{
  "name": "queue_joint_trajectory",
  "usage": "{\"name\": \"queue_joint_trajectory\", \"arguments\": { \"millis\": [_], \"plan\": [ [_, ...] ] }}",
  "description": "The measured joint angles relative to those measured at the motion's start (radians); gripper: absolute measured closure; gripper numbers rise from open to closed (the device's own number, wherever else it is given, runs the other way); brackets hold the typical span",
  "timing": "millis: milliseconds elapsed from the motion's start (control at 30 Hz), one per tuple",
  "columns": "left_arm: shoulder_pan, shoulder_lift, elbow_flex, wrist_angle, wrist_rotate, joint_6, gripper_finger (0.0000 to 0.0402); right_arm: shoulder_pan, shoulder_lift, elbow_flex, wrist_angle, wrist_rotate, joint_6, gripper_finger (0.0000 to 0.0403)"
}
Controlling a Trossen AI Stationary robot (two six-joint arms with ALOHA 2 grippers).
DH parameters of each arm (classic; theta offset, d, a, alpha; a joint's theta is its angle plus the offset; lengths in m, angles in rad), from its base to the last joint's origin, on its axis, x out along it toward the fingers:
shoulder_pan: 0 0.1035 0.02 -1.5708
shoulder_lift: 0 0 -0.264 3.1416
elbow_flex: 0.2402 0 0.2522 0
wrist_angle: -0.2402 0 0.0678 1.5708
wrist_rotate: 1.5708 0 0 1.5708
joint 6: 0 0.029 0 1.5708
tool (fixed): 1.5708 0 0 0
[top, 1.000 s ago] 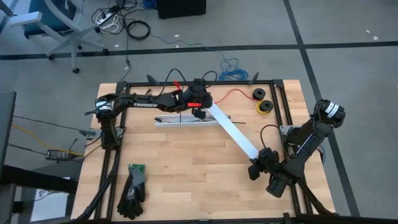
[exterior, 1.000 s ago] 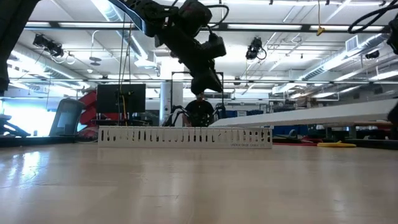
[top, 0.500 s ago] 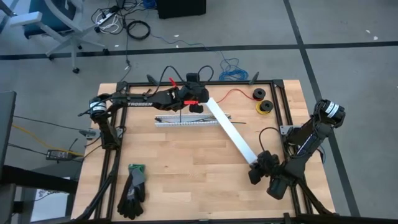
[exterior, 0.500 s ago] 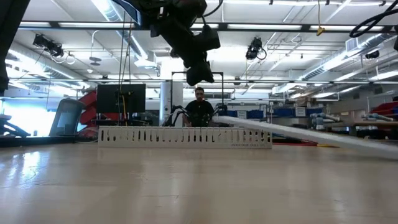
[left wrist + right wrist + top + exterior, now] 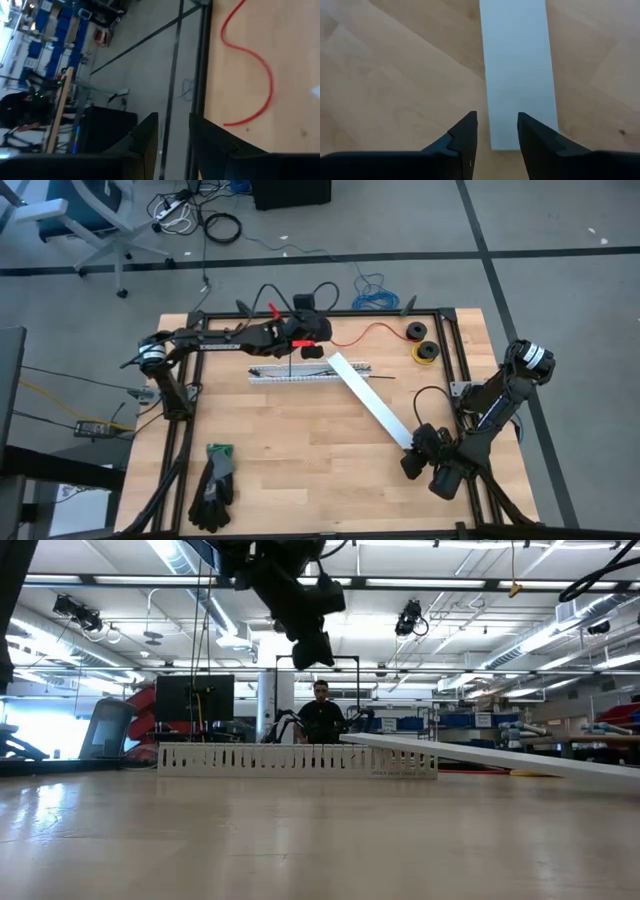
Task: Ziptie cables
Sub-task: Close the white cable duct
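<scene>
A long white flat strip point(image 5: 370, 400) lies slanting across the table. Its far end rests on the white slotted channel point(image 5: 300, 373) and its near end point(image 5: 520, 140) lies on the wood. My right gripper point(image 5: 496, 120) stands open just over that near end, fingers pointing down, with nothing between them. My left gripper point(image 5: 316, 346) hangs open and empty above the channel point(image 5: 297, 758), near the far edge. The left wrist view looks past its fingers point(image 5: 173, 130) at a single red wire point(image 5: 260, 75). Blue and black cables lie coiled on the floor beyond the table's far edge.
The red wire point(image 5: 375, 330) curls toward two small spools point(image 5: 420, 350) at the far right. Black and green gloves point(image 5: 213, 485) lie near the front left. A black frame point(image 5: 455, 380) rims the table. Bare wood lies between channel and gloves.
My right gripper has opened and let go of the strip's near end. That end has sunk from mid-air onto the table, while the far end stays on the channel. My left gripper has risen and drawn back a little toward the far left.
</scene>
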Motion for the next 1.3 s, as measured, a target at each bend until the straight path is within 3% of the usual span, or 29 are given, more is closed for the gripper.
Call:
{"name": "queue_joint_trajectory", "arguments": {
  "millis": [167, 333, 433, 533, 700, 900, 1000, 1100, 1300],
  "plan": [
    [0.022, -0.113, -0.078, -0.002, 0.096, -0.071, 0.0282, 0.004, -0.075, 0.0, -0.031, 0.097, -0.025, 0.0284],
    [0.049, -0.251, -0.228, 0.037, 0.139, -0.148, 0.0282, -0.009, -0.169, 0.0, -0.08, 0.333, -0.164, 0.0289],
    [0.05, -0.315, -0.34, 0.088, 0.155, -0.19, 0.0282, -0.057, -0.202, 0.0, -0.084, 0.502, -0.303, 0.0289],
    [0.05, -0.367, -0.461, 0.17, 0.165, -0.235, 0.0282, -0.158, -0.223, 0.0, -0.08, 0.55, -0.443, 0.0289],
    [0.051, -0.416, -0.616, 0.279, 0.191, -0.303, 0.0282, -0.43, -0.234, 0.0, 0.017, 0.332, -0.756, 0.0285],
    [0.057, -0.44, -0.653, 0.223, 0.2, -0.383, 0.0282, -0.773, -0.233, 0.0, 0.482, 0.021, -1.361, 0.0261],
    [0.068, -0.442, -0.652, 0.178, 0.242, -0.413, 0.0282, -0.921, -0.233, 0.001, 0.684, -0.162, -1.579, 0.0242],
    [0.082, -0.449, -0.652, 0.118, 0.292, -0.423, 0.0282, -1.043, -0.233, 0.002, 0.746, -0.219, -1.659, 0.0223],
    [0.099, -0.466, -0.655, 0.082, 0.293, -0.437, 0.0282, -1.221, -0.207, 0.002, 0.823, -0.355, -1.669, 0.0183]
  ]
}}
